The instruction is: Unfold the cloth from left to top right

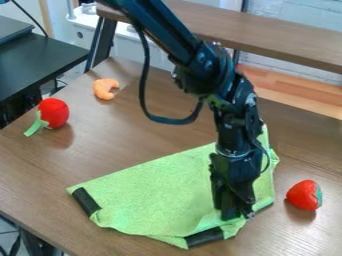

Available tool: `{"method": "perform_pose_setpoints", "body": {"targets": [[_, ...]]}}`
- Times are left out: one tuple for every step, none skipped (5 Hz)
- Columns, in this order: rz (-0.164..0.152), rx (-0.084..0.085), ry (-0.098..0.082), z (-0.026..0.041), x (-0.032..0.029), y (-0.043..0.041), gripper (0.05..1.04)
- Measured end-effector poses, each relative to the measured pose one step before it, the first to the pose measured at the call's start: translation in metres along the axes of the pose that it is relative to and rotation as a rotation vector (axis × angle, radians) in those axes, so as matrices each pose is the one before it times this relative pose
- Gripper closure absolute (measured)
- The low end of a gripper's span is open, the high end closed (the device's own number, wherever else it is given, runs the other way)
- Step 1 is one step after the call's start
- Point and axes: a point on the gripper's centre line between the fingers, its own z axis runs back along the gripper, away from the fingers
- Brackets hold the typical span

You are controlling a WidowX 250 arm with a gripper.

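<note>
The scene is bright, under soft, diffuse light that seems to fall from above and the 12 o'clock side. A faint sheen spreads over the table [120,145]. Soft-edged shadows pool on the 6 o'clock side of the red toy [53,112] near 9 o'clock and the strawberry [304,194] at 4 o'clock

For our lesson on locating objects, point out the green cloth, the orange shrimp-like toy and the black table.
Green cloth [157,192], camera view, its broad middle.
Orange shrimp-like toy [102,89], camera view, its curved body.
Black table [40,60], camera view, its top.
</note>
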Motion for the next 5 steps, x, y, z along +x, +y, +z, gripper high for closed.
{"method": "perform_pose_setpoints", "body": {"targets": [[0.0005, 0.0080, 0.0084, -0.00460, -0.00593, -0.00163, 0.974], [-0.0117, 0.0213, -0.0147, 0.00080, -0.00353, 0.00141, 1.033], [-0.0037, -0.0162, 0.0021, 0.00605, -0.00780, -0.00055, 1.034], [0.0291, -0.0180, -0.0652, 0.02380, -0.00433, 0.01724, 1.034], [0.0258, -0.0139, -0.0286, 0.01807, -0.00809, 0.01837, 1.034]]}}
